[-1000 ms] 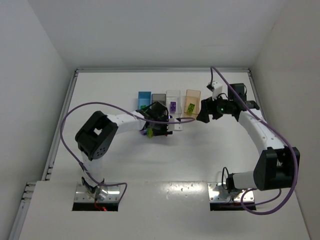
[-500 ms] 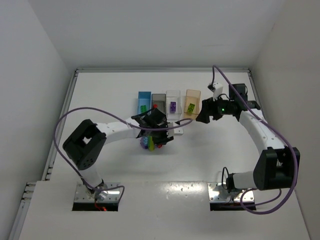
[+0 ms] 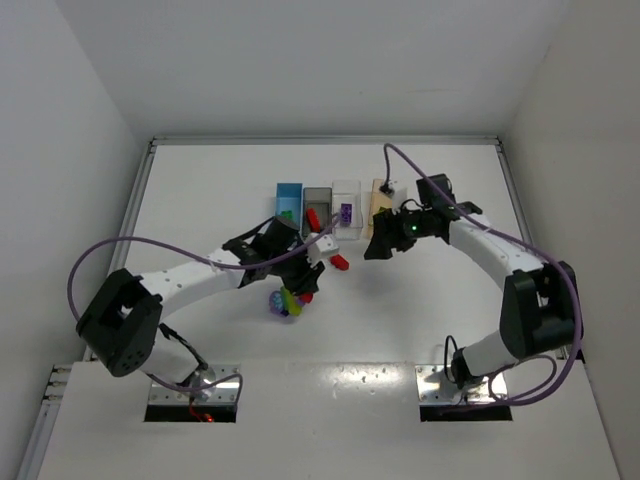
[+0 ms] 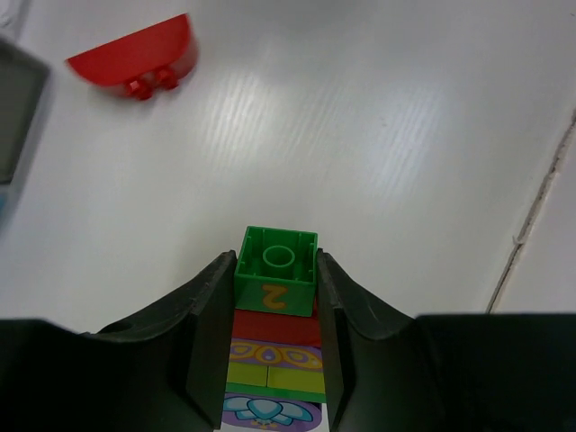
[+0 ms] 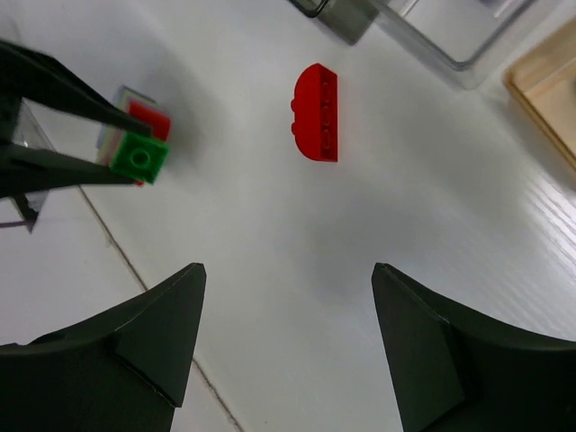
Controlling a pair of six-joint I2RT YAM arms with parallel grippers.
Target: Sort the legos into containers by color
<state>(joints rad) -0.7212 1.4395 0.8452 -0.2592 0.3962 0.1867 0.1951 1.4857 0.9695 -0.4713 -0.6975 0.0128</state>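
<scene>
in the last second the left gripper [image 4: 274, 270] has drawn back from the containers [image 3: 289, 196] to the near middle of the table [image 3: 200, 200], its jaws pinching a multicoloured lego stack [image 3: 286, 301] (green brick at the tip). the right gripper [image 5: 286, 279], spread wide and empty, has swung in above a loose red half-round lego [image 5: 317, 112] lying on the table near the containers. the stack probably needs pulling apart before anything gets sorted.

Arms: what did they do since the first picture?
The left gripper pulled back toward the near edge and closed on the lego stack, drawing it away from the bins. The right gripper swung left toward the middle, jaws open. The four bins stayed in their row.
</scene>
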